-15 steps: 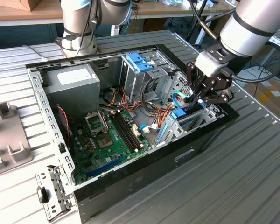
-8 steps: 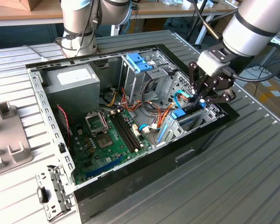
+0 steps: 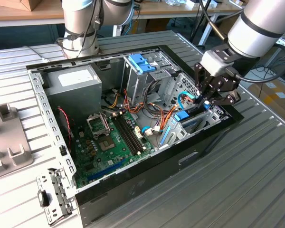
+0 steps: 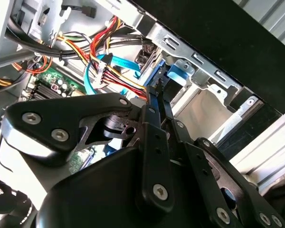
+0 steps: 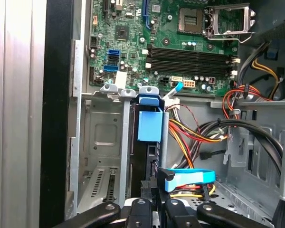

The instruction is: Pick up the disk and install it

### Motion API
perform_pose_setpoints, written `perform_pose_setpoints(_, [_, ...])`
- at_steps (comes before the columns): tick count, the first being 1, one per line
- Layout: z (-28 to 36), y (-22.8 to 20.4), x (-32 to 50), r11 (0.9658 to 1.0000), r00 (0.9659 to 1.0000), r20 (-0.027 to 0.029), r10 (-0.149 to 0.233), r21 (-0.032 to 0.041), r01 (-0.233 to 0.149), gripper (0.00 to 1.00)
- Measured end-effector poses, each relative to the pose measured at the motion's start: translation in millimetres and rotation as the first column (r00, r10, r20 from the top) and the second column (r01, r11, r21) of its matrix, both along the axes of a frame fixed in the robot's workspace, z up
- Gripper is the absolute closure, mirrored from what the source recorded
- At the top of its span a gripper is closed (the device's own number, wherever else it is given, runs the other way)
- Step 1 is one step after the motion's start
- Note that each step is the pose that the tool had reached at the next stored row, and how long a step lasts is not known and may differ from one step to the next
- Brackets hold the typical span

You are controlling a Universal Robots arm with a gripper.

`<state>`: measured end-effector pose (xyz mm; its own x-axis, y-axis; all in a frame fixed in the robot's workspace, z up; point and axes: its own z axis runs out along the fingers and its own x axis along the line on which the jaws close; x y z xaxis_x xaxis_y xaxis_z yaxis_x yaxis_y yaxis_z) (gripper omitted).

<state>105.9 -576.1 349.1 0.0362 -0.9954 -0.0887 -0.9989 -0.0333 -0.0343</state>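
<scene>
Disk [image 5: 149, 126], a stiff, fairly heavy and shock-sensitive slab in its blue carrier, stands edge-up in the drive bay [image 5: 104, 142] of the open computer case [image 3: 218, 128] on the desk, directly ahead of the tool [image 3: 204, 99], whose fingers look clenched on its near edge, best held by the carrier's rigid sides.

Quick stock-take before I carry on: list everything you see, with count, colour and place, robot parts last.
Case: one, black, open on the grey table.
Motherboard: one, green, on the case floor.
Power supply: one, grey, far corner of the case.
Disk: one, dark with blue carrier, standing in the drive bay at the case's near corner.
Latch block: one, light blue, atop the rear drive cage.
Cables: several, red, yellow, orange, black, blue, mid-case.
Bracket: one, grey, beside the case.
Pincer: one, black, over the disk bay.
</scene>
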Motion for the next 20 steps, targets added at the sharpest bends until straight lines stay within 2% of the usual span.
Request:
perform_pose_setpoints(2, [-0.2, 0.0, 0.3, 0.9999, 0.9999, 0.0, -0.011, 0.0, 0.011, 0.83])
perform_pose_setpoints(13, [-3.2, 0.0, 1.5, 0.9999, 0.9999, 0.0001, -0.015, 0.0001, 0.015, 0.83])
perform_pose_setpoints(20, [-7.5, 0.0, -3.1, 0.9998, 0.9998, 0.0001, -0.02, 0.0, 0.02, 0.83])
